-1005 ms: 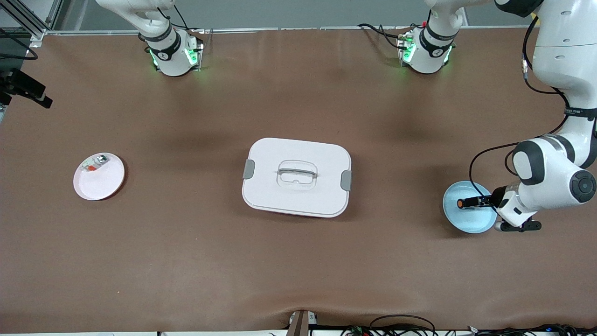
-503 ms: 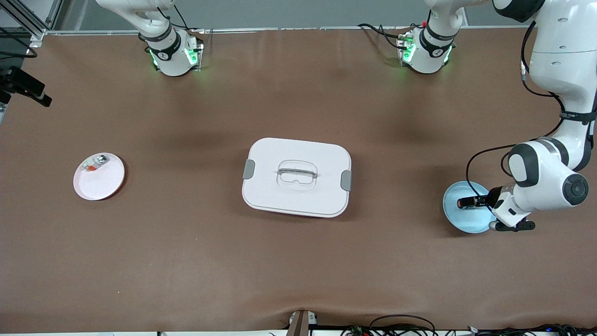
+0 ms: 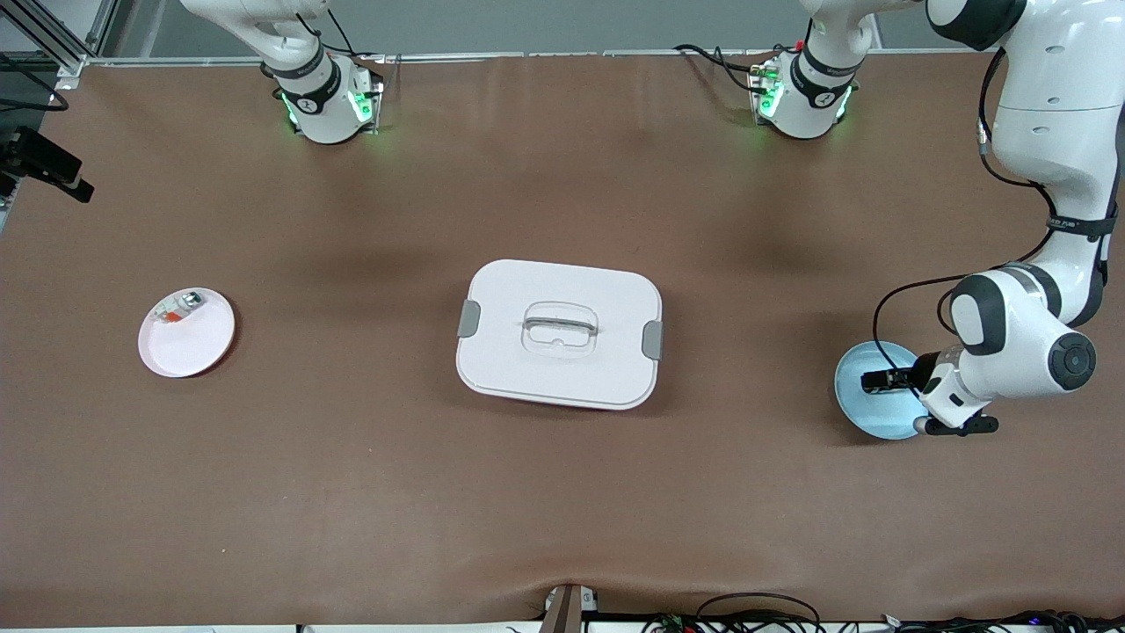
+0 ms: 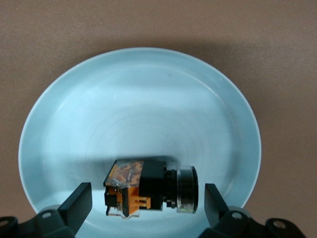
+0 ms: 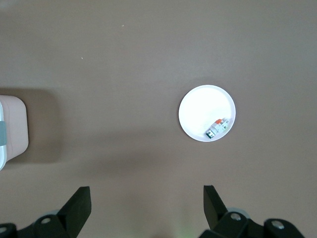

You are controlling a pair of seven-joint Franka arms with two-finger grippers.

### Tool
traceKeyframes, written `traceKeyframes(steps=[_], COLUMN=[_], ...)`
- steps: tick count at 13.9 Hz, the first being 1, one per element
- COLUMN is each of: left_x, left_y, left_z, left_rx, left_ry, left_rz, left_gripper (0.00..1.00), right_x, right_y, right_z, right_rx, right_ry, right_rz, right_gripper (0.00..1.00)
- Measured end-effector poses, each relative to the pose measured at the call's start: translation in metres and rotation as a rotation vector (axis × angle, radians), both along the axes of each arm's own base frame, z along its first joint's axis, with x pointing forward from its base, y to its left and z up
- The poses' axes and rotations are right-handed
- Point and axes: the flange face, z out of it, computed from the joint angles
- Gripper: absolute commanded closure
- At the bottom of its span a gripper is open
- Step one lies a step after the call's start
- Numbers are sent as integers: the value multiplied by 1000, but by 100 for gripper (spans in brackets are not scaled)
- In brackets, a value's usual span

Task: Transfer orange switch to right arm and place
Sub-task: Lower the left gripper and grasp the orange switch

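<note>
The orange switch (image 4: pixel 148 186) lies on its side in the pale blue plate (image 4: pixel 138 99), a black block with orange marks and a round cap. My left gripper (image 4: pixel 147 204) is low over that plate (image 3: pixel 857 400) at the left arm's end of the table. It is open, one finger on each side of the switch with a gap at both ends. In the front view the switch shows only as a dark piece (image 3: pixel 879 381) under the left hand. My right gripper (image 5: pixel 147 208) hangs open and empty high over the table.
A white lidded box (image 3: pixel 510 290) with a handle sits mid-table. Toward the right arm's end lies a pinkish-white plate (image 3: pixel 189 347) holding a small white-and-grey part with a red bit (image 3: pixel 178 309). The same plate (image 5: pixel 198 106) and part (image 5: pixel 218 128) show below the right wrist.
The left arm has drawn in and its hand has sunk closer round the switch. The switch's orange face, seen earlier from the front, is now covered. Both grippers stay open.
</note>
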Motion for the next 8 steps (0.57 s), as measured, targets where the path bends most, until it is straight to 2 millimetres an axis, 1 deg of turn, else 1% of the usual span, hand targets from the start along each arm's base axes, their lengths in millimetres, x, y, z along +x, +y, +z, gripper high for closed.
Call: traceKeyframes(steps=[8], left_x=[0], left_y=[0], left_z=[-10], left_rx=[2], left_ry=[-5], left_rz=[2], left_gripper=[0], right_x=[2], right_y=[0], right_z=[2], right_rx=[-6], right_ry=[-21], right_rz=[24], right_gripper=[0])
